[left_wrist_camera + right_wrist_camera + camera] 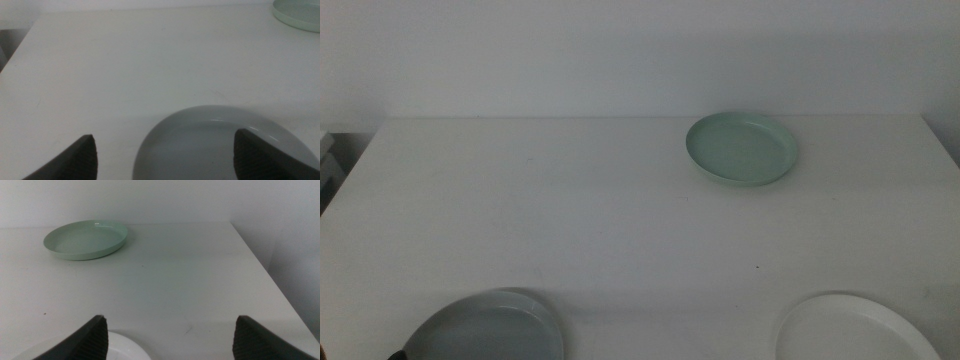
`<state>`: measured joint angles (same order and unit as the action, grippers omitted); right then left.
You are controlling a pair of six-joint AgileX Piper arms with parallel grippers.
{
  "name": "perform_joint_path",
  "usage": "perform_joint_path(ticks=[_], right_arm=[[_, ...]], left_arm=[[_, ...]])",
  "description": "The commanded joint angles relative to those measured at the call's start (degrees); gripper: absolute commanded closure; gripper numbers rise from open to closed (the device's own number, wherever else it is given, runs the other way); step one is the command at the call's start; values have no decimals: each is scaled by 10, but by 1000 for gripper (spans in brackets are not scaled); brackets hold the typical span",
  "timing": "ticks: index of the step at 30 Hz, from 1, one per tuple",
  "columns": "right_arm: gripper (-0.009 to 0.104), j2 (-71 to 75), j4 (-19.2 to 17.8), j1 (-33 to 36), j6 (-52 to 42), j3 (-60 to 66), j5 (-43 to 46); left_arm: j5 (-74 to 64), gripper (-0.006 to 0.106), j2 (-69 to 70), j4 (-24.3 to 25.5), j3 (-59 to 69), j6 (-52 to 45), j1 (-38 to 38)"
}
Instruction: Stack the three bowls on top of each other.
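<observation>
Grey bowl: placed at the worktop's near left edge, below the left gripper, whose jaws are spread wide, nothing grasped. Mint green bowl: set far back, right of centre, well apart from the others. White bowl: placed near right, partly under the right gripper, likewise spread and unloaded.
</observation>
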<state>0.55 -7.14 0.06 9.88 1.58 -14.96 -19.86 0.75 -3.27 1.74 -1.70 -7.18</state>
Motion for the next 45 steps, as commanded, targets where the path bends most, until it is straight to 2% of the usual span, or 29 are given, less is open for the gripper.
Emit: perform_joint_path(ticks=[1, 8, 13, 22, 24, 30, 33, 45], right_arm=[[30, 15, -5, -3, -3, -4, 45], [30, 15, 12, -3, -3, -6, 44], [30, -29, 10, -3, -3, -83, -69], [30, -184, -7, -3, 1, -258, -133], [30, -227, -3, -3, 2, -304, -171], [30, -358, 30, -3, -2, -435, -387], [30, -413, 40, -3, -2, -474, -450], [30, -575, 57, -2, 4, -473, -413]], left_arm=[[43, 10, 8, -1, 3, 2, -1], [43, 10, 8, -1, 3, 2, -1], [43, 10, 8, -1, 3, 2, -1], [43, 10, 8, -1, 3, 2, -1], [43, 10, 8, -1, 3, 2, -1], [43, 10, 8, -1, 3, 2, -1], [43, 10, 8, -1, 3, 2, -1], [43, 10, 8, -1, 3, 2, -1]])
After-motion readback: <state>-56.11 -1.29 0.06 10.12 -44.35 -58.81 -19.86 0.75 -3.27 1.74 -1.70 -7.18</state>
